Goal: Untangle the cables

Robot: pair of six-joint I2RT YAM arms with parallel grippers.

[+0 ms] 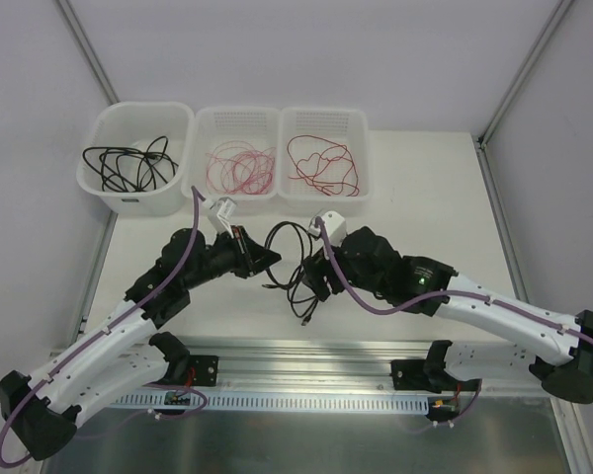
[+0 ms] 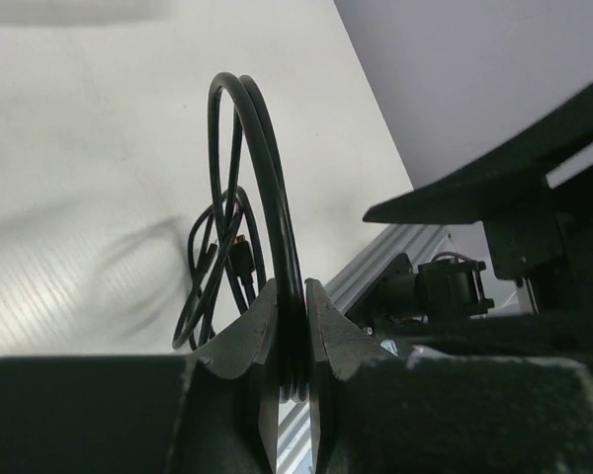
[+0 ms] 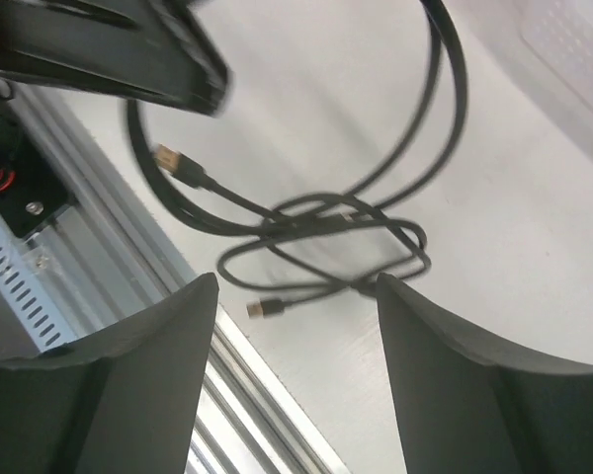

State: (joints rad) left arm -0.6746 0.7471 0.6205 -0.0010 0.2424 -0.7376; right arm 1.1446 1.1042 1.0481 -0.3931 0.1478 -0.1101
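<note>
a black cable [image 1: 296, 286] hangs bunched above the white table [image 1: 425, 197] near its middle, in the gap between the tips of the two arms and in front of three containers at the far edge. the left gripper [image 2: 294, 341] is clenched on it: in the left wrist view two strands of the cable run side by side down between the pressed-together fingers [image 2: 242, 341]. from there they rise in a tall arch and drop back to the rest of the tangle, which hangs in loose loops above the table. the right gripper [image 3: 296, 326] has its fingers spread wide and grips nothing. the right wrist view looks down between them at the cable's crossed loops hanging above the table, with a larger gold-tipped plug [image 3: 173, 163] to the left and a smaller plug end [image 3: 262, 308] close to the aluminium rail [image 3: 109, 227]. one bend of the cable lies just beside the tip of the finger on the right of that view; whether it touches is not clear. at the back, a solid white bin [image 1: 138, 202] on the left holds coiled black cables [image 1: 128, 166]. the middle mesh basket [image 1: 235, 112] holds pinkish-red cables [image 1: 242, 168], and the right mesh basket [image 1: 321, 112] holds a red cable [image 1: 323, 163] in loose loops. the three containers stand side by side in a row.
</note>
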